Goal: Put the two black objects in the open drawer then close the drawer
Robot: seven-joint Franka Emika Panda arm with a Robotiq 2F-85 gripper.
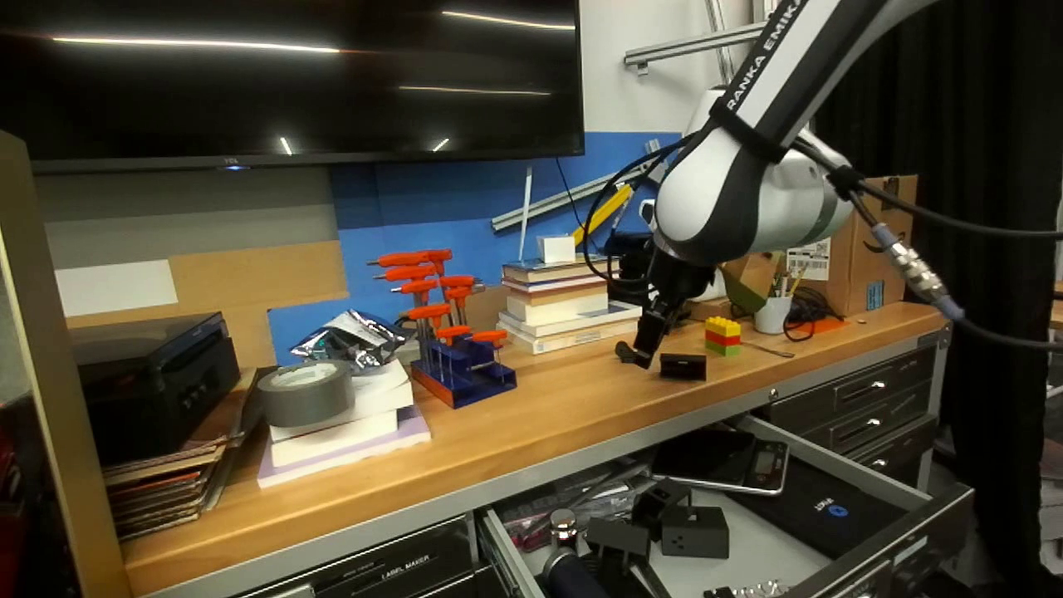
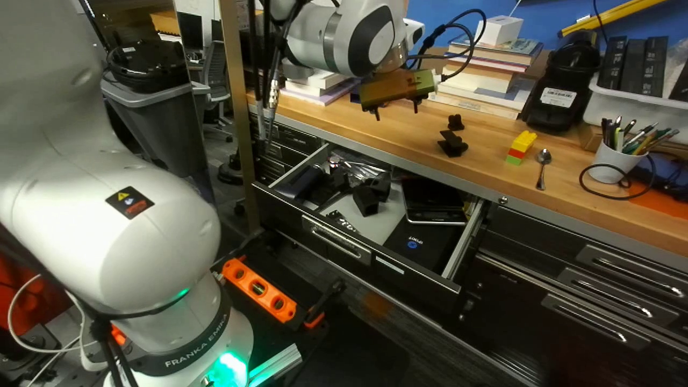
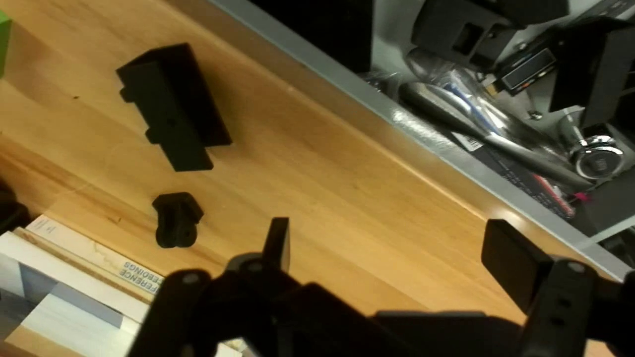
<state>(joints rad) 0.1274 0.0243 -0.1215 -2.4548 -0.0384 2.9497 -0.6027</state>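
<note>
Two black objects lie on the wooden bench: a larger angular piece (image 2: 452,143) (image 3: 173,106) and, slightly farther back, a smaller lobed piece (image 2: 456,122) (image 3: 177,219). Both also show in an exterior view, the larger piece (image 1: 683,366) just beside the gripper's outline and the smaller piece (image 1: 624,352) partly behind it. My gripper (image 3: 392,248) (image 2: 396,110) hangs above the bench, off to one side of both pieces. Its fingers (image 3: 516,263) are wide apart with only bare wood seen between them. Below the bench edge, the drawer (image 2: 424,275) is pulled out.
Inside the drawer lie black boxes (image 1: 696,532), a scale (image 1: 768,465), a dark flat case (image 2: 424,244) and metal tools. On the bench stand a toy-brick block (image 2: 521,147), a spoon (image 2: 543,161), a pen cup (image 2: 615,161), stacked books (image 1: 565,311) and a hex-key rack (image 1: 461,370).
</note>
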